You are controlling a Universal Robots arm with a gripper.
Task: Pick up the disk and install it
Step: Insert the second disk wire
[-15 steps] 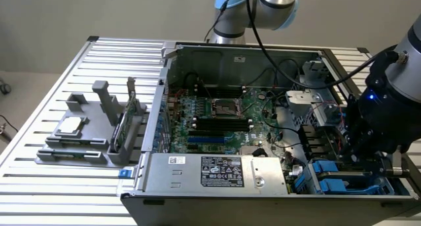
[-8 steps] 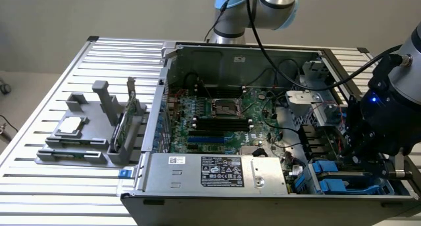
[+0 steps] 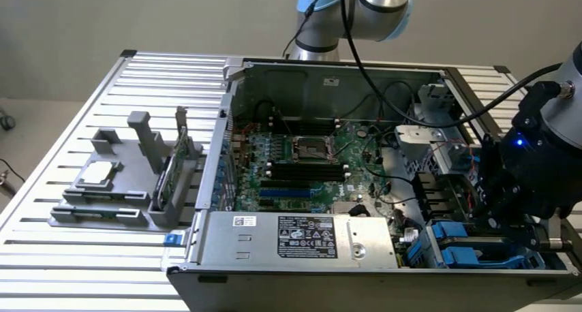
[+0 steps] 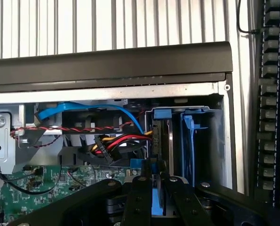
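My gripper (image 3: 512, 220) hangs over the drive bay at the exterior view's right end of the open computer case (image 3: 227, 121). In the wrist view its two black fingers (image 4: 139, 200) are shut on the disk (image 4: 156, 201). The disk is seen edge-on as a grey slab with a blue carrier strip between the fingers. It reaches away from the gripper (image 4: 157, 180) into the bay, beside an upright blue rail (image 4: 190, 141). In the exterior view the gripper body hides the disk, and blue carrier parts (image 3: 459, 247) show in the bay below it.
A silver power supply box (image 3: 304, 237) with a black-and-white label lies along the case's near side. The motherboard (image 3: 304, 155) lies beyond it. Red, yellow and black cables (image 4: 116, 143) and a blue cable (image 4: 83, 109) run beside the bay. A grey fixture (image 3: 118, 189) with a small square chip (image 3: 98, 174) stands on the slatted table.
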